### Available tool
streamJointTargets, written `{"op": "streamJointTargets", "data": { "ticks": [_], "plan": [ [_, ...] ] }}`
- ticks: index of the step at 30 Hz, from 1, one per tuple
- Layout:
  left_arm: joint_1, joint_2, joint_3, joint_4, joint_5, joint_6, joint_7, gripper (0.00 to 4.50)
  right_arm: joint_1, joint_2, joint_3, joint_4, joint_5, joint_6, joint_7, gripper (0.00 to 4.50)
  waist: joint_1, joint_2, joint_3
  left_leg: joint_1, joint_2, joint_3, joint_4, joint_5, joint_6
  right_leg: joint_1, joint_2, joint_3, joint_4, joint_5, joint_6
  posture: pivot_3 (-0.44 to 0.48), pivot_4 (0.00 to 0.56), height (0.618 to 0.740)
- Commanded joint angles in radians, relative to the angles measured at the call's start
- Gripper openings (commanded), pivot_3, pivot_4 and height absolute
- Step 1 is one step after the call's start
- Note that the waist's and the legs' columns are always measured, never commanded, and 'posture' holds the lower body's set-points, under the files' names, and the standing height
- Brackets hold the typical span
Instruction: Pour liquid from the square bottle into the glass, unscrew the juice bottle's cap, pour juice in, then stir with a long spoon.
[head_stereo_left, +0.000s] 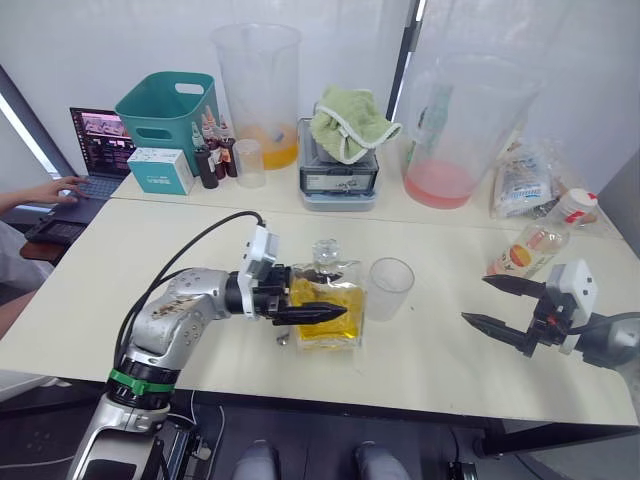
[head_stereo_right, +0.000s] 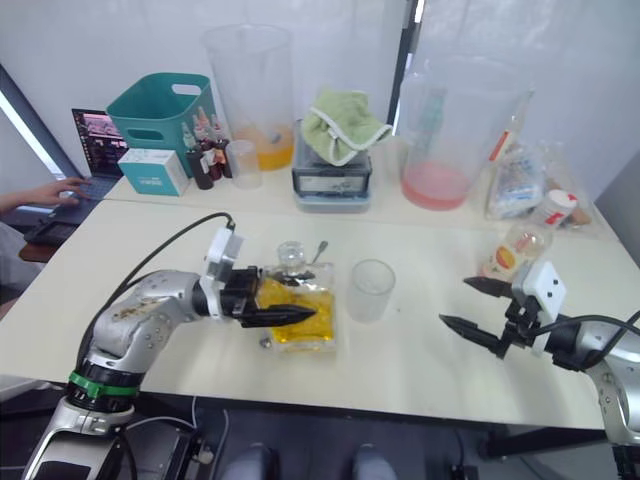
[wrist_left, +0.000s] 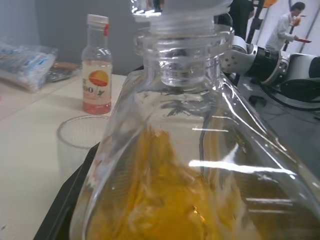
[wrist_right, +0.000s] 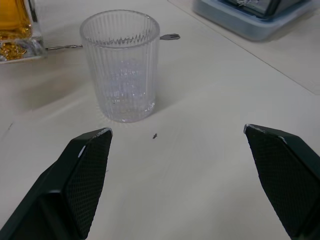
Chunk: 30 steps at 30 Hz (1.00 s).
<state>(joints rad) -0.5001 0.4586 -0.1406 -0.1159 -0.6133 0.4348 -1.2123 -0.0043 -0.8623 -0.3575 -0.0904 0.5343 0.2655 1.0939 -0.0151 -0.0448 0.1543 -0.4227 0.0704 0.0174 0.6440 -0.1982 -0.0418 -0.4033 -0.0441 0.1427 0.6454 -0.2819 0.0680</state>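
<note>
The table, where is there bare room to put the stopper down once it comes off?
Bare tabletop lies between the glass and the right gripper, and along the front edge beneath them. The back row is crowded: teal bin, pitchers, and a towel-topped box. The left gripper and square bottle take the centre-left.

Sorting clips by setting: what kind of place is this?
Likely a robot test lab staged as a drinks bench: big pitchers, a square bottle and glass on a plain table, and a person's hand on a laptop.
</note>
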Motion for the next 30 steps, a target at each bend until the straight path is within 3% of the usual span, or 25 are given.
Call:
{"op": "streamJointTargets", "data": {
  "ticks": [1, 5, 13, 15, 17, 25, 30],
  "plan": [
    [-0.018, -0.047, -0.046, 0.008, 0.063, -0.122, -0.028, 2.82, 0.019, -0.021, -0.06, -0.059, 0.03, 0.02, -0.004, 4.5, 0.001, 0.001, 0.0, 0.0, 0.0, 0.0, 0.0, 0.0, 0.0, 0.0, 0.0, 0.0, 0.0, 0.0, 0.0, 0.0, 0.15, 0.74],
    [-0.033, -0.101, -0.112, 0.121, 0.187, -0.264, -0.035, 2.82, 0.036, -0.021, -0.08, -0.09, 0.033, 0.044, -0.008, 4.5, 0.0, 0.001, 0.0, 0.001, -0.001, -0.001, 0.001, 0.0, 0.0, 0.001, 0.0, 0.0, 0.0, 0.0, 0.0, 0.0, 0.15, 0.74],
    [-0.023, -0.149, -0.151, 0.254, 0.298, -0.431, -0.042, 2.82, 0.043, -0.02, -0.083, -0.137, 0.044, 0.086, -0.02, 4.5, 0.006, 0.002, 0.0, 0.0, -0.002, -0.002, 0.003, 0.0, 0.0, 0.002, 0.0, 0.0, 0.001, 0.0, 0.0, 0.0, 0.15, 0.74],
    [-0.019, -0.155, -0.143, 0.271, 0.297, -0.444, -0.04, 3.83, 0.039, -0.023, -0.079, -0.142, 0.047, 0.093, -0.016, 4.5, 0.005, 0.002, 0.0, 0.001, -0.002, -0.002, 0.003, 0.0, 0.0, 0.004, 0.0, 0.0, 0.001, 0.0, 0.0, 0.0, 0.15, 0.74],
    [-0.014, -0.154, -0.133, 0.261, 0.274, -0.428, -0.054, 4.48, 0.035, -0.026, -0.077, -0.143, 0.047, 0.099, -0.013, 4.5, 0.002, 0.002, 0.0, 0.003, -0.002, -0.003, 0.004, 0.0, 0.0, 0.006, 0.0, 0.0, 0.0, 0.0, 0.0, 0.0, 0.15, 0.74],
    [-0.033, -0.108, -0.089, 0.138, 0.151, -0.228, -0.087, 4.48, 0.004, -0.031, -0.057, -0.127, 0.037, 0.106, -0.011, 4.5, 0.0, 0.003, -0.001, 0.002, -0.002, -0.004, 0.003, 0.0, 0.0, 0.006, 0.0, 0.0, 0.001, 0.0, 0.001, 0.0, 0.15, 0.74],
    [-0.024, -0.095, -0.103, 0.077, 0.145, -0.155, -0.062, 4.48, -0.005, -0.028, -0.05, -0.13, 0.036, 0.109, -0.016, 4.5, 0.001, 0.003, -0.001, 0.003, -0.002, -0.005, 0.003, 0.0, 0.0, 0.008, 0.0, 0.0, 0.001, -0.001, 0.001, 0.0, 0.15, 0.74]
  ]
}}
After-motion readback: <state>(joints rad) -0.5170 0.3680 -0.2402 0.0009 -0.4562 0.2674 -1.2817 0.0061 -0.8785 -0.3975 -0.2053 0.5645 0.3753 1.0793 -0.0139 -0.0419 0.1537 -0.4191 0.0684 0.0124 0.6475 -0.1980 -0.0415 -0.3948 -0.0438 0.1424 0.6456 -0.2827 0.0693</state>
